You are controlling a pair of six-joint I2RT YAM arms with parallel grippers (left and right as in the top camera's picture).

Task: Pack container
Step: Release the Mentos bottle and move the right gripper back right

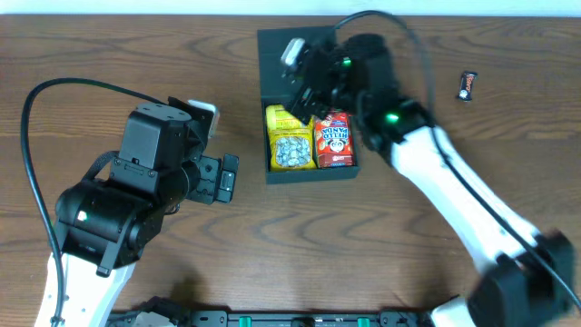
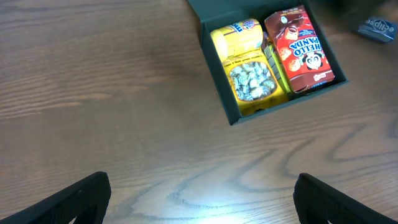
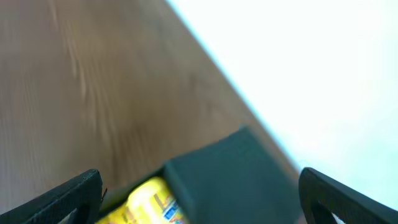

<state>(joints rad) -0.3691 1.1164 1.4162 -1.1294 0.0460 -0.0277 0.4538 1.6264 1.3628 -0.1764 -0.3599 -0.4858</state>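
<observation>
While the container [image 1: 275, 56] lies open at the far middle of the tabletop [image 1: 109, 45], the right hand [image 3: 200, 177] hangs over it, jaws apart. The left hand [image 2: 203, 179], also spread, sits just left of it.

ROBOTICS LAB BENCH, seen from above: a left arm [image 1: 118, 209] and right arm [image 1: 454, 182], trailing black cable [image 1: 26, 136], stand at a wood-grain table [image 1: 136, 36] by a black equipment rail [image 1: 300, 319] (a plain pale surface lies beyond the far edge).
</observation>
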